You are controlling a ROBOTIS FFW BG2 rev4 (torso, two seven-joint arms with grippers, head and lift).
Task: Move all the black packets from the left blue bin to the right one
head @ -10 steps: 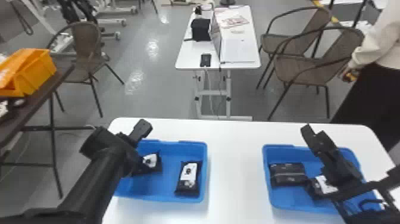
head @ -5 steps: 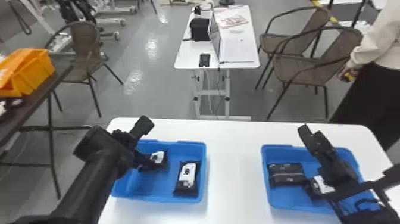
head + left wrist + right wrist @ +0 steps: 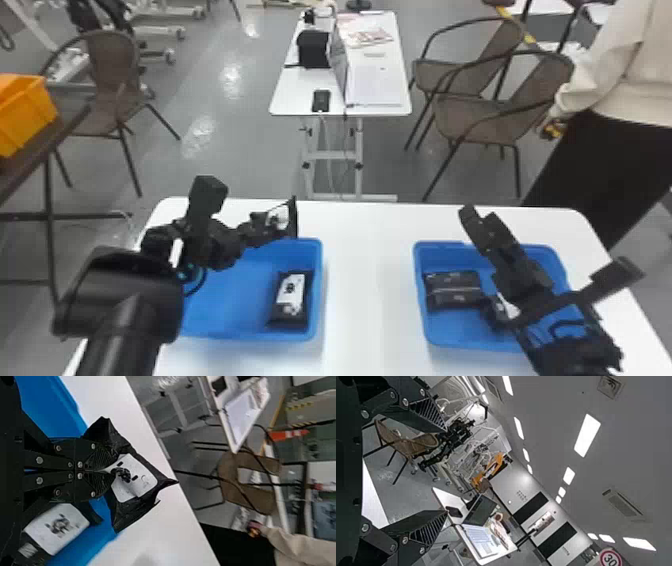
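Left gripper (image 3: pixel 264 221) pinches a black packet (image 3: pixel 136 478), glossy and crinkled, white label, pointed corner, at the left blue bin's (image 3: pixel 319 280) far edge. Second packet (image 3: pixel 291 300), white-labelled, lies inside that bin. Right blue bin (image 3: pixel 419 280): dark packet (image 3: pixel 452 290) with pale stripe, another (image 3: pixel 504 306) partly behind the right arm. Right gripper (image 3: pixel 550 245) over that bin, fingers spread, nothing between. Left arm hides part of its bin.

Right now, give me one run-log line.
Left gripper shut on black packet | left bin: one packet visible | right bin: at least two packets | right gripper open, empty
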